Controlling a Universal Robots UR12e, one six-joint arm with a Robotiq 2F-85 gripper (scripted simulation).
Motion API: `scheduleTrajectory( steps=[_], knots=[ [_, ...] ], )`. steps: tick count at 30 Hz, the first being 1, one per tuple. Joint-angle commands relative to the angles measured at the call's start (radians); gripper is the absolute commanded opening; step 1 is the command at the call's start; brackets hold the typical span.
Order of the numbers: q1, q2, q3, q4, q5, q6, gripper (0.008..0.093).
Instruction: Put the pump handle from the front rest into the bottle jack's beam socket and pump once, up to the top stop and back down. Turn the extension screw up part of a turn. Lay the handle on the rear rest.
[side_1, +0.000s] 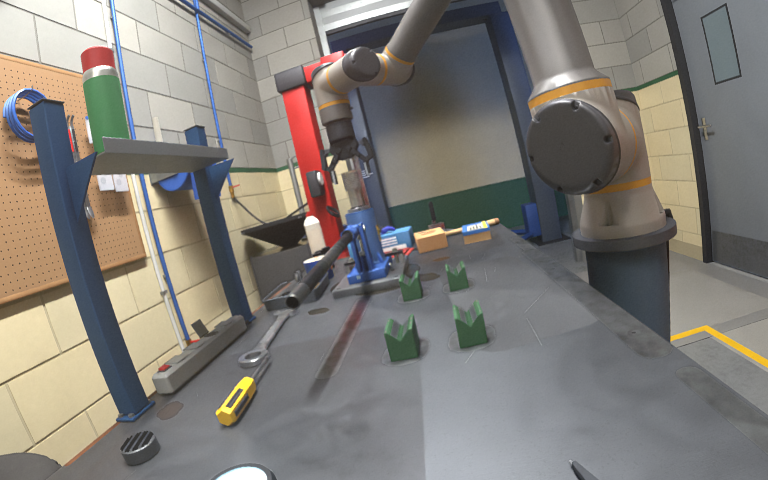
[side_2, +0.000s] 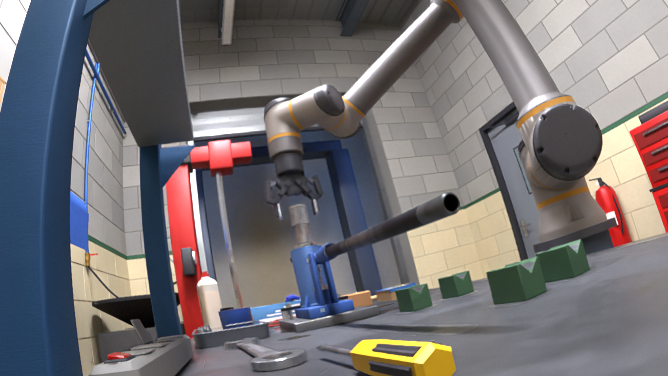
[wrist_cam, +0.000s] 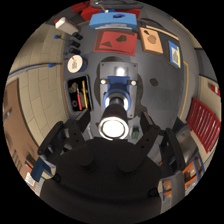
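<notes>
The blue bottle jack (side_1: 366, 244) (side_2: 314, 280) stands on a steel plate at the far middle of the bench. The dark pump handle (side_1: 317, 268) (side_2: 395, 224) sits in the jack's beam socket and sticks out toward the bench's left front. The grey knurled extension screw (side_1: 354, 189) (side_2: 299, 222) (wrist_cam: 113, 123) rises from the jack's top. My gripper (side_1: 348, 160) (side_2: 296, 204) (wrist_cam: 114, 128) hangs open and empty, pointing down, its fingers either side of the screw's top. Two pairs of green V-block rests (side_1: 435, 327) (side_1: 434, 279) stand on the bench right of the jack, with nothing on them.
A small parts tray (wrist_cam: 78, 94) lies left of the jack. A wrench (side_1: 264, 338) and a yellow screwdriver (side_1: 235, 401) lie toward the front left. A power strip (side_1: 198, 354) and a blue shelf frame (side_1: 79, 238) line the left edge. Boxes (side_1: 430, 239) sit behind the jack.
</notes>
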Motion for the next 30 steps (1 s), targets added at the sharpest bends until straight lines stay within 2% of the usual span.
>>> scheduleTrajectory(
  steps=[1,24,30],
  knots=[
    [0.000,0.000,0.000,-0.002,0.000,0.000,0.0934],
    [0.000,0.005,0.005,-0.011,0.000,0.000,0.0934],
    [0.000,0.005,0.005,-0.011,0.000,0.000,0.0829]
  ],
)
